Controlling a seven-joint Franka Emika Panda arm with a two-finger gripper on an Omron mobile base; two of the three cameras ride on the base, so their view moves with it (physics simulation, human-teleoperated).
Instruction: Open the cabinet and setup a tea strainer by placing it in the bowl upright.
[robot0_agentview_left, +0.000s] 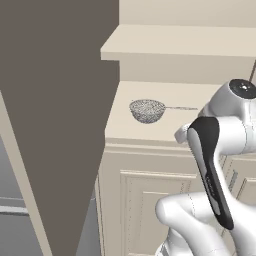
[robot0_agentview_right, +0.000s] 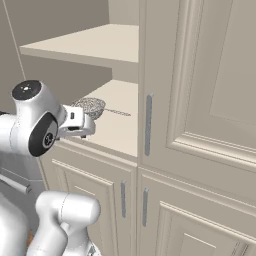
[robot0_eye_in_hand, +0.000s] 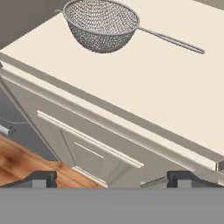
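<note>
Hand view: tea strainer (robot0_eye_in_hand: 103, 27) upright on open cabinet's (robot0_agentview_right: 200, 100) cream shelf (robot0_eye_in_hand: 153, 87).

cabinet (robot0_agentview_right: 200, 100) — cream, I see its left side open | tea strainer (robot0_agentview_left: 147, 110) — grey mesh, upright on lower shelf, frame centre, handle pointing right

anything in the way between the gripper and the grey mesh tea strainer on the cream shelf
Nothing visible. The grey fine-mesh metal tea strainer sits alone on the cream shelf of the tall cream cabinet, whose door on this side is open. The gripper, fingers apart, is in front of the shelf's edge with only bare shelf ahead.
</note>
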